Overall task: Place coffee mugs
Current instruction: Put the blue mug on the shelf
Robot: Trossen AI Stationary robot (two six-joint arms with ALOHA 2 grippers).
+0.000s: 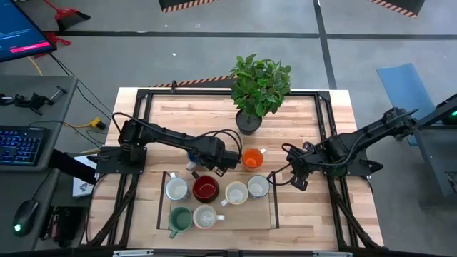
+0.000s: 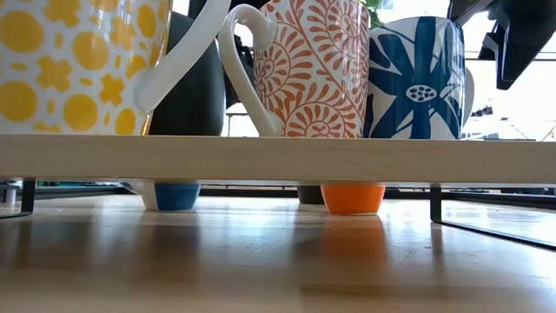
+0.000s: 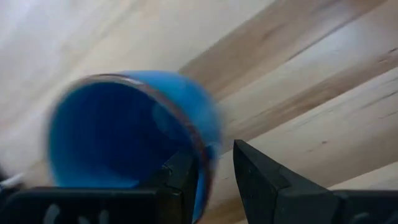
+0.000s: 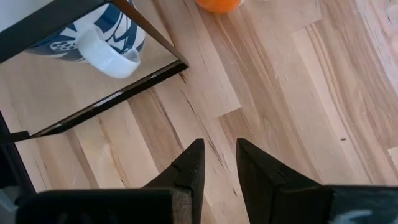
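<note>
Left gripper (image 1: 227, 163) sits, in the high view, over the middle of the bench (image 1: 314, 128) just behind a low wooden tray (image 1: 258, 214), and the blue mug (image 1: 193, 157) shows partly beneath the arm beside it; the orange mug (image 1: 252, 158) stands on the bench just to its right, also off the tray. Six mugs are on the tray: a cream one (image 1: 176, 189), the dark red one (image 1: 205, 189), two more pale ones (image 1: 235, 193) and (image 1: 258, 186) in the front row, the teal green mug (image 1: 180, 218) and a white one (image 1: 205, 217). The right gripper (image 1: 294, 175) waits beside the tray's right edge. From the low view, patterned mugs stand on the raised tray board (image 2: 278, 159), while the blue mug's base (image 2: 176, 196) and the orange base (image 2: 352, 197) rest on the bench behind it. In the left wrist view, the fingers are open around the blue mug's rim (image 3: 193, 143), one inside, one outside. The right wrist view shows narrow, empty fingers over bare wood. By my reading, six of eight are placed, and blue and orange remain.
</note>
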